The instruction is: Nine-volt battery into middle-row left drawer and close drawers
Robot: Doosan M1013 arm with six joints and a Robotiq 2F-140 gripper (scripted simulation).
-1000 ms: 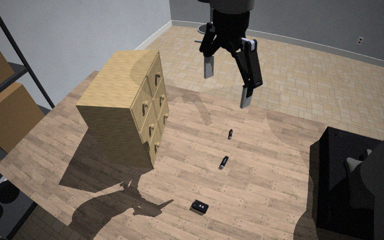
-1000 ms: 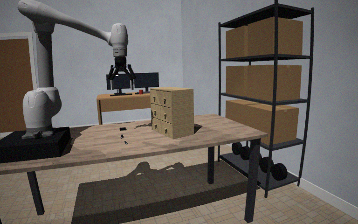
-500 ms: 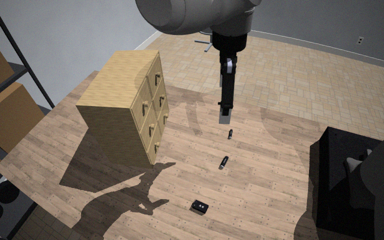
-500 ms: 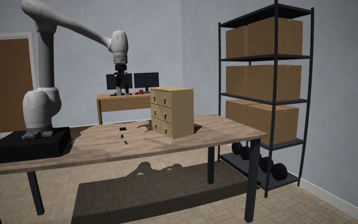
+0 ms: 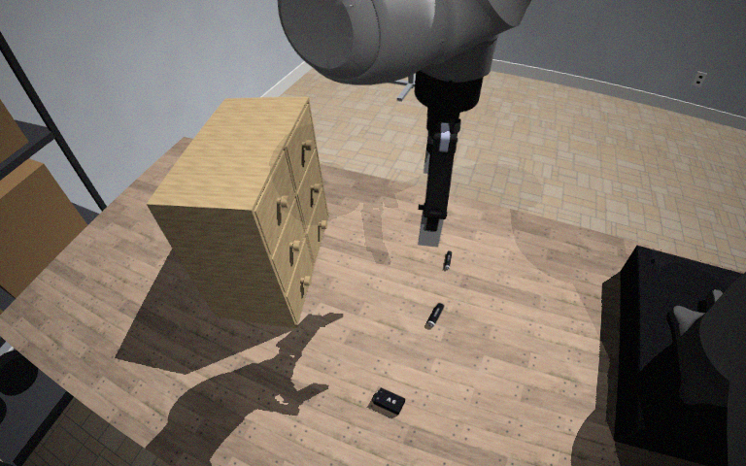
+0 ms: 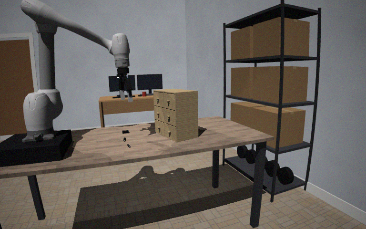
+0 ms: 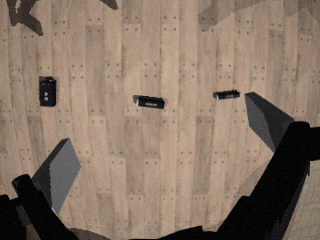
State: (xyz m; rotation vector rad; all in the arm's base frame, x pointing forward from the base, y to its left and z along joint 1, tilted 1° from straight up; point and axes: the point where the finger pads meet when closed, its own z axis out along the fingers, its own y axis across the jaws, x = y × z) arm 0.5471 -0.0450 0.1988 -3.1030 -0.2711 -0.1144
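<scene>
Spreading both fingers wide and empty, the gripper point(image 5: 433, 233) point(image 6: 126, 99) point(image 7: 159, 132) shows its gap plainly only in the wrist view.

The smooth, rounded arm point(image 5: 385, 38) point(image 6: 80, 29) is pale grey.

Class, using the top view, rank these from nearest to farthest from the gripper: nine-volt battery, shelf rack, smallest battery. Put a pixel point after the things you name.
1. Smallest battery point(image 5: 448, 260) point(image 6: 128, 146) point(image 7: 227, 94): just below the fingers in view
2. Nine-volt battery point(image 5: 388, 401) point(image 6: 125, 131) point(image 7: 47, 92): bottom centre
3. Shelf rack point(image 5: 54, 129) point(image 6: 281, 80): left edge, beyond the table
</scene>
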